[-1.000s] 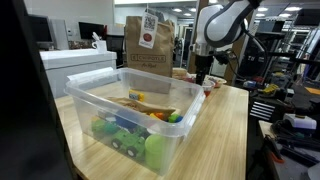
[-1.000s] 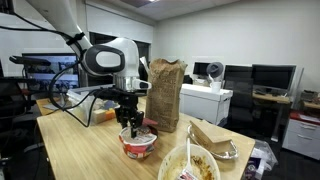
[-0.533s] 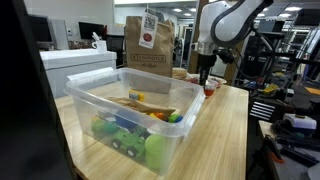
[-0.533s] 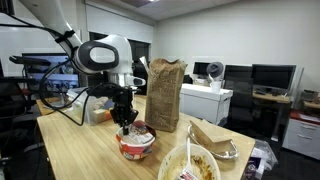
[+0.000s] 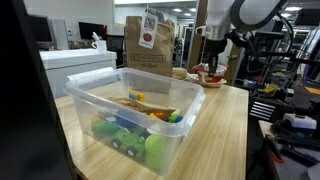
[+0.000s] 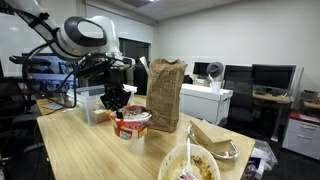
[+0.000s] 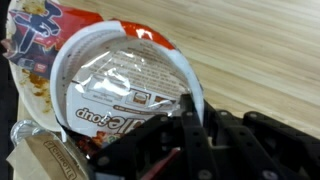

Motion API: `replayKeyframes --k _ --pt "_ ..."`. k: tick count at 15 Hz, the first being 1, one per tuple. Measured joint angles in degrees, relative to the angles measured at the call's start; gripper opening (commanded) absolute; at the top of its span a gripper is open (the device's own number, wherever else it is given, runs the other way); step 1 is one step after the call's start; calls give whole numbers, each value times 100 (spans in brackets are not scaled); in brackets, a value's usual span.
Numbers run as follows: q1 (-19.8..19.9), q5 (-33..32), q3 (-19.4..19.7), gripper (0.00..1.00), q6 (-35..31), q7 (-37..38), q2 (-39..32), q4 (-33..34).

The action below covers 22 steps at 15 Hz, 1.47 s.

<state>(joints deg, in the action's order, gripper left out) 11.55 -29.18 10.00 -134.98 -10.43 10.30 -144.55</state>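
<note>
Noodle cup [image 6: 133,122] rim clamped in end effector [image 6: 119,109], seemingly airborne

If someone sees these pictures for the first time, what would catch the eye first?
The gripper is shut on the rim of a red and white noodle cup, which seems raised above the wooden table. In an exterior view, a clear plastic bin of bright toys fills the foreground, and a tall brown paper bag stands behind it.

Paper bag [image 6: 166,95] just beside the held cup [image 6: 132,122]: that side blocked. Food bowl [image 6: 165,168] near. Desk [image 6: 75,150] bare toward camera: free passage. Clear bin [image 5: 80,105] takes one end.
</note>
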Motion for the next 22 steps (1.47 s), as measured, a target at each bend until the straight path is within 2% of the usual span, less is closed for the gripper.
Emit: replayKeyframes --k 1,6,10,16,22 --pt "-93 -2 -126 3 302 -24 422 6" --pt "-440 42 -398 3 759 -51 1325 292" --pt "-671 210 -510 3 933 -52 1562 802" --pt "-880 613 -552 3 1179 -62 1222 1977" --pt "-872 917 -416 3 1190 -201 51 3421"
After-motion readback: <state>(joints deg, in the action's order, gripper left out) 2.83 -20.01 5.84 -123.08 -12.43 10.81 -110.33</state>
